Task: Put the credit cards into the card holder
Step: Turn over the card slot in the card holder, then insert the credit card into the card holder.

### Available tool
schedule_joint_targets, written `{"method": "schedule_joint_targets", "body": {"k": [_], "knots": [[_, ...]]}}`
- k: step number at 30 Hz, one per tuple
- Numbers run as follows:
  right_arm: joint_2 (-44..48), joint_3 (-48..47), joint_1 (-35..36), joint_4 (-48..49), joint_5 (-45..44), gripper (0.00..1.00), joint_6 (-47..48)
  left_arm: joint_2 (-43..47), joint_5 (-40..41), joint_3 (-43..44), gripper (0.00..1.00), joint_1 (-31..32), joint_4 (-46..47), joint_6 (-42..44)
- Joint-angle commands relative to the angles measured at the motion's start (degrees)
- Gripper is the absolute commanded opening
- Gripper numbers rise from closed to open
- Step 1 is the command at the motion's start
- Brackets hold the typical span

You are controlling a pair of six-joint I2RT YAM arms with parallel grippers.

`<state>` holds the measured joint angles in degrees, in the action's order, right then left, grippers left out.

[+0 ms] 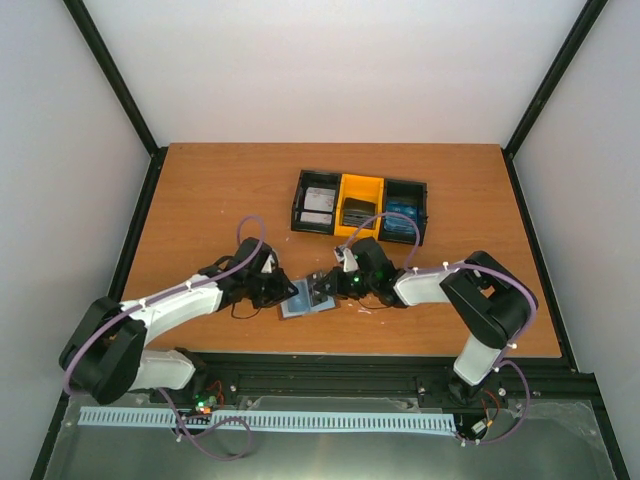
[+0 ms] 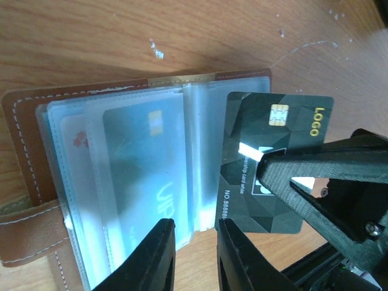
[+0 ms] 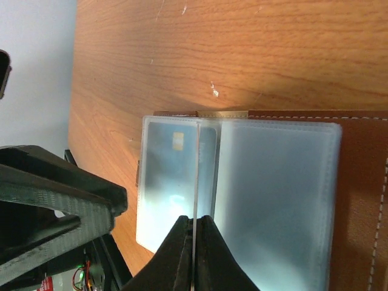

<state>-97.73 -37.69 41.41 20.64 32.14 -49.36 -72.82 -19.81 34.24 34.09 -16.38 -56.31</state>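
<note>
Risk: dark card point(image 2: 273, 139) skids over slick sleeves point(image 2: 139, 182), misses pocket mouth, shoves card holder point(image 2: 30, 157); off-centre pinch lets it pivot. Pincers: right gripper point(image 3: 194, 227) pinches card; left gripper point(image 2: 195, 233) slightly spread, holding nothing. Card over open holder beside spine point(image 2: 193, 151), long axis parallel to spine, chip end away from left gripper

Left gripper point(image 2: 195, 229) slightly parted, right gripper point(image 3: 194, 222) pinched shut, both facing each other.
</note>
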Motion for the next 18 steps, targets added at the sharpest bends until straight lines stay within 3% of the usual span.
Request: {"method": "schedule_joint_targets", "body": {"k": [1,5,18], "knots": [[-0.18,-0.68,-0.28,0.24,1.12,0.03,1.02,-2.64,-1.53,0.21,0.18,0.46,1.6,0.57],[-1.32,-1.39,-0.28,0.88,2.22,0.03,1.18,-3.73,4.14,0.91,0.11,0.46,-2.66,-0.38],[-5.36,-2.96,-0.28,3.96,4.88,0.03,0.65,-8.58,4.49,1.0,0.09,0.45,-4.54,0.63]]}}
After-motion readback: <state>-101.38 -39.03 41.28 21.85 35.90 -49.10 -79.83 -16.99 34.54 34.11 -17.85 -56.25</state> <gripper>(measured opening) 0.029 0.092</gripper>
